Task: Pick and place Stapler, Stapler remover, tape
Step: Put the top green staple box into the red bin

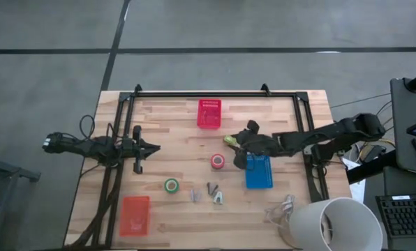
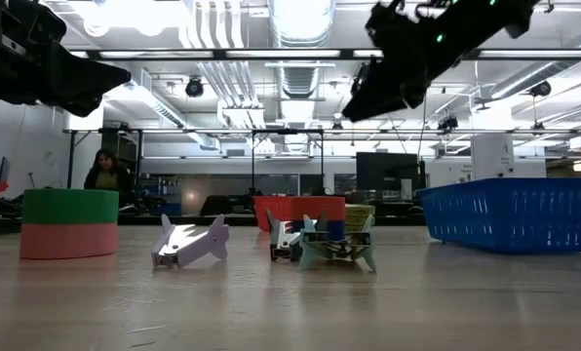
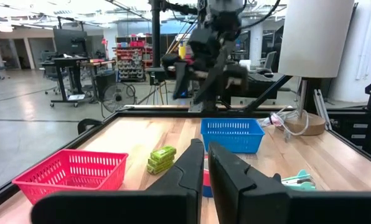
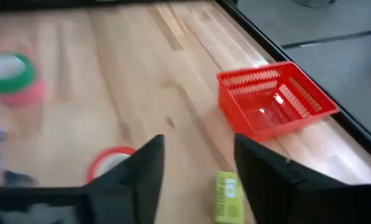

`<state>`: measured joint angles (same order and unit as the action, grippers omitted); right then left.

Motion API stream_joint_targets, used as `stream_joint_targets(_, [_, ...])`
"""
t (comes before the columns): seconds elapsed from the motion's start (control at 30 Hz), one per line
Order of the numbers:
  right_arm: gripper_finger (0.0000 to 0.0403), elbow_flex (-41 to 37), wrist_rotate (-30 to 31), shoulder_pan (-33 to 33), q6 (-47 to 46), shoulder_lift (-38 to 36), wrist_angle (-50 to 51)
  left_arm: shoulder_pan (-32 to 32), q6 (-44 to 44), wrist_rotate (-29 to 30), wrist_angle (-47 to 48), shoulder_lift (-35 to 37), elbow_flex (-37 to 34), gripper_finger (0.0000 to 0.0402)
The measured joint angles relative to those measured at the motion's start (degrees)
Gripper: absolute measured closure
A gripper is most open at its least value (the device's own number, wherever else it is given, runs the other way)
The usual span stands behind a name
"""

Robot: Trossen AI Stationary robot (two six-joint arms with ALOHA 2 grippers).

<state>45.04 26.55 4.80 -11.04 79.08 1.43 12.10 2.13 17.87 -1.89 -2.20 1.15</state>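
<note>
Just ahead of right gripper [image 4: 195,180], between its spread, empty fingers, stapler [image 4: 228,196] lies flat on table [image 1: 173,118]; gripper lined up over it, likely for pickup. Red-pink tape [image 1: 218,161] beside. Left gripper [image 1: 152,147] waits well apart, fingers nearly together, empty.

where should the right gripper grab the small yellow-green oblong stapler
Probably across the two long sides of the yellow-green oblong stapler, near its middle, coming from above. It lies flat on the wooden table, and the open right gripper is above it.
</note>
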Motion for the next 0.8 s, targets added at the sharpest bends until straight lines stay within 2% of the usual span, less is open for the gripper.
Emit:
stream_joint_targets(0.13, [0.0147, -0.43, -0.04, -2.71, 2.97, 2.55, 0.02, -0.01, 0.0, -0.02, 0.0, 0.0, -0.01, 0.0376])
stream_joint_targets(0.27, [0.0131, -0.63, -1.53, -5.05, 3.69, 4.73, 0.17, 0.0, 0.0, 0.0, 0.0, 0.0, 0.0, 0.0376])
stream_joint_targets(0.4, [0.013, -0.64, -6.72, -7.49, 1.86, 6.51, 0.07, 0.0, 0.0, -0.02, 0.0, 0.0, 0.0, 0.0376])
stream_joint_targets(0.6, [0.0142, -0.72, -7.83, -10.21, 1.6, 9.97, 0.0, -0.01, 0.0, -0.02, -0.02, 0.0, -0.01, 0.0376])
stream_joint_targets(0.8, [0.0149, -0.76, -11.61, -12.06, 0.91, 13.06, -0.31, 0.0, 0.0, -0.02, -0.02, 0.0, -0.02, 0.0376])
